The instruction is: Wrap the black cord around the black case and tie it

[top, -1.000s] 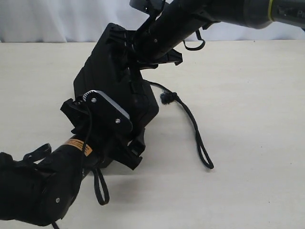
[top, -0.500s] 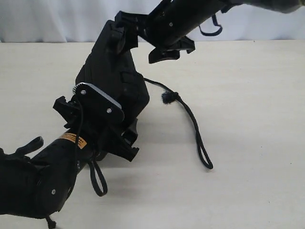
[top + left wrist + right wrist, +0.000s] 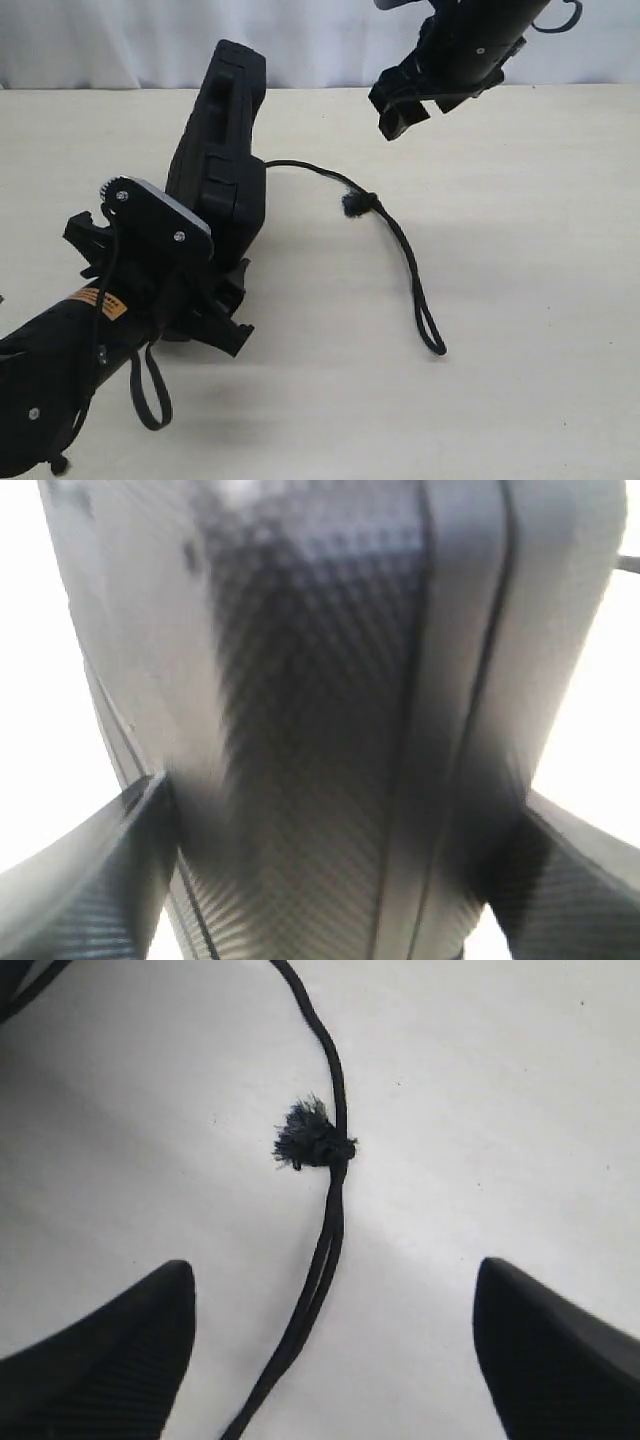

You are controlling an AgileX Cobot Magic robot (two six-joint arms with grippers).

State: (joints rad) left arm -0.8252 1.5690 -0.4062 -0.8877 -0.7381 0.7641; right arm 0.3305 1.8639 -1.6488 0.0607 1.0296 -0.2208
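Observation:
The black case (image 3: 222, 150) stands upright on one edge on the table, left of centre. My left gripper (image 3: 215, 290) is shut on its near lower end; in the left wrist view the case (image 3: 330, 710) fills the space between the two fingers. The black cord (image 3: 400, 245) lies on the table to the right of the case, running from the case past a frayed knot (image 3: 352, 204) to a loop end (image 3: 432, 335). My right gripper (image 3: 408, 105) hangs open in the air above the cord, apart from the case. In the right wrist view the knot (image 3: 312, 1140) lies beyond its spread fingertips.
A pale cloth backdrop (image 3: 120, 40) closes off the far table edge. The cream table (image 3: 540, 300) stretches wide to the right of the cord. My left arm's body (image 3: 60, 370) fills the near left corner, with a cable loop (image 3: 150, 385) hanging from it.
My right gripper has let go of the case's top and drawn up and to the right. The left gripper has swung the case to the left and stood it more upright.

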